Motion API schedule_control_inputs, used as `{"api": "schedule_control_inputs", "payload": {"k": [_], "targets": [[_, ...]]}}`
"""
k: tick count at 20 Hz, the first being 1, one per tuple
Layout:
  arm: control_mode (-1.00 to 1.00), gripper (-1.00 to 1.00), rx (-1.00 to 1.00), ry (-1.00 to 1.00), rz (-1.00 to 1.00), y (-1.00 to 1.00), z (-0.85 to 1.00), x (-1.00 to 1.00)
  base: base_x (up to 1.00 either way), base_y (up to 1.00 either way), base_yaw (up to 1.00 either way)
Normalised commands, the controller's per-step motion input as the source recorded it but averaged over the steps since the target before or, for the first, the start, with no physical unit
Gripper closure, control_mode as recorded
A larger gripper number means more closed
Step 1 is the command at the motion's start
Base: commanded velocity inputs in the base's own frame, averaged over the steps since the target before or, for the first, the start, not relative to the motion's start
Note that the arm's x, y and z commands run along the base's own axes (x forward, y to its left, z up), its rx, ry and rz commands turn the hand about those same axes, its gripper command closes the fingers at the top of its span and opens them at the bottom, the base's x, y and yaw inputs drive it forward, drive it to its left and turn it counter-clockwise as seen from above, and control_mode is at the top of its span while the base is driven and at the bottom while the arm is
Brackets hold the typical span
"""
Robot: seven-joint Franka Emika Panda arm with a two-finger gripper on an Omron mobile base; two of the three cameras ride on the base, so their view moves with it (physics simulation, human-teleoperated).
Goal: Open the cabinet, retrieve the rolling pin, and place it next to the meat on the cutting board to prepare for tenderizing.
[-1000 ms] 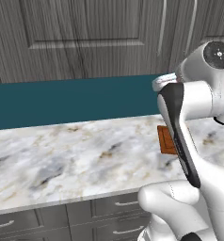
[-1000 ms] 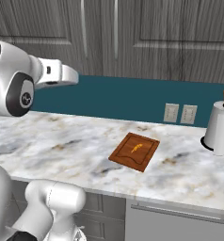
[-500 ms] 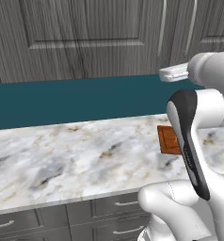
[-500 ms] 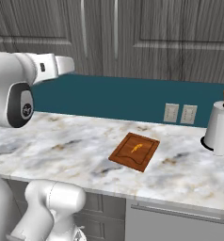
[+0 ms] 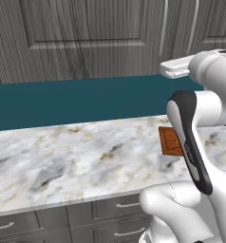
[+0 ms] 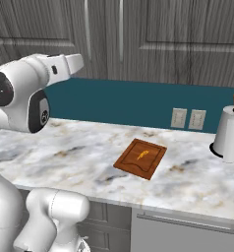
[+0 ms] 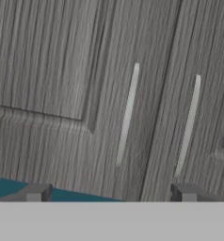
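Our arm has swung up and forward over the last second, so the two-finger gripper (image 7: 111, 192) now faces the tall grey wood-grain cabinet (image 7: 62, 70), whose doors remain shut. Its two slim silver bar handles (image 7: 128, 113) stand side by side ahead of us. Our fingers (image 7: 36, 192) are spread wide and hold nothing. We judge the reach for a handle comes next. The tiny orange-yellow meat (image 6: 142, 155) lies mid-board on the reddish-brown wooden cutting board (image 6: 131, 165), about midway between the marble counter's (image 6: 89, 162) front and back edges.
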Motion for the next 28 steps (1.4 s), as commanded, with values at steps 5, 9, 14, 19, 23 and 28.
{"api": "schedule_control_inputs", "payload": {"k": [5,9,14,19,23,28], "targets": [[-1.00,-1.00,0.00,0.00,0.00,0.00,0.00,0.00,0.00,0.00,0.00],[-1.00,-1.00,0.00,0.00,0.00,0.00,0.00,0.00,0.00,0.00,0.00],[-1.00,-1.00,0.00,0.00,0.00,0.00,0.00,0.31,0.00,0.00,0.00],[-1.00,-1.00,0.00,-0.01,0.00,0.00,0.00,0.53,0.00,0.00,0.00],[-1.00,-1.00,0.00,0.00,0.00,-0.01,0.00,0.36,0.00,0.00,0.00],[-1.00,-1.00,0.09,0.00,0.00,-0.01,0.06,0.14,0.00,0.00,0.00]]}}
